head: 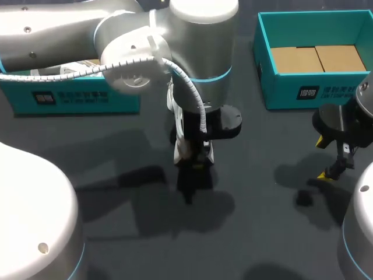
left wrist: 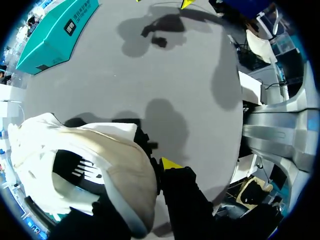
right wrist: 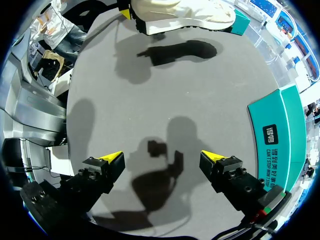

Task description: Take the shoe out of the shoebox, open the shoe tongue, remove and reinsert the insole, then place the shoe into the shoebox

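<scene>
Gripping shoe (left wrist: 100,165), left pincer (head: 194,161), labelled shoebox (head: 338,93)

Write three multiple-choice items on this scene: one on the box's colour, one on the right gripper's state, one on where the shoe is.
1. What colour is the box?
A. Teal
B. Red
C. White

2. How is the right gripper?
A. Shut on nothing
B. Open
C. Shut on a cloth

3. Where is the shoe?
A. In the box
B. In the right gripper
C. In the left gripper, above the table

Answers:
1 A: the box's walls are teal.
2 B: its yellow tips stand wide apart in the right wrist view.
3 C: the white shoe lies against the left gripper's fingers and throws a shadow on the table below.
</scene>
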Motion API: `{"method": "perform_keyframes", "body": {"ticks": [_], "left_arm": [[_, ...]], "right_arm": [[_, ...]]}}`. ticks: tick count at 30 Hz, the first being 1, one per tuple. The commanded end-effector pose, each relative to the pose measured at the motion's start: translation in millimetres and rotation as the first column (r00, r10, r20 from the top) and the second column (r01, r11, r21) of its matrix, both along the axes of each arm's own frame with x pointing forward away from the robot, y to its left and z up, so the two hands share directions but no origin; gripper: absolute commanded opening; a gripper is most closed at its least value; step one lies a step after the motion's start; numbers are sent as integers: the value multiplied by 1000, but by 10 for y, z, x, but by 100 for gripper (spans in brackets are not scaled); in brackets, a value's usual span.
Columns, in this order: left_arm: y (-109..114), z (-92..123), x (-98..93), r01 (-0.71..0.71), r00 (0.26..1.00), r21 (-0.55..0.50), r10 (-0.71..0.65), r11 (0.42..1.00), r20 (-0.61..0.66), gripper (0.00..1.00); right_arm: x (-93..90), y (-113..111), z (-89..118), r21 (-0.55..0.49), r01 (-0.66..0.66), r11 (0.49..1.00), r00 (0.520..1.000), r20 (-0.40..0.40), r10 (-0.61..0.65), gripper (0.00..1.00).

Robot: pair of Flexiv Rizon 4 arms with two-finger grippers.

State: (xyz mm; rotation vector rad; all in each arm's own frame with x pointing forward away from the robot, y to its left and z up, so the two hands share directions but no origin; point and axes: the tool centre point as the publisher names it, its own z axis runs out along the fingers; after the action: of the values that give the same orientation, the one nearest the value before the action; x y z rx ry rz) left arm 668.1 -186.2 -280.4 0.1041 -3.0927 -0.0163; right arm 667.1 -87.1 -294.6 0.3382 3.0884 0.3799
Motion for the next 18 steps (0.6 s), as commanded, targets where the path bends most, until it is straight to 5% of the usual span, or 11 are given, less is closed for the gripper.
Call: {"method": "perform_keyframes", "body": {"ticks": [1, 10, 18], "left_arm": [[83, 295, 50, 6, 999, -1, -5, 1000, 48, 0], [473, 865, 388, 19, 999, -44, -18, 999, 31, 0], [1005, 1154, 912, -18, 999, -44, 20, 999, 33, 0]], "right_arm": [[-15, -3, -4, -1, 0, 1000, 1000, 3, 0, 100], [-15, -3, -4, -1, 0, 1000, 1000, 3, 0, 100], [-15, -3, -4, -1, 0, 1000, 1000, 3, 0, 100]]}}
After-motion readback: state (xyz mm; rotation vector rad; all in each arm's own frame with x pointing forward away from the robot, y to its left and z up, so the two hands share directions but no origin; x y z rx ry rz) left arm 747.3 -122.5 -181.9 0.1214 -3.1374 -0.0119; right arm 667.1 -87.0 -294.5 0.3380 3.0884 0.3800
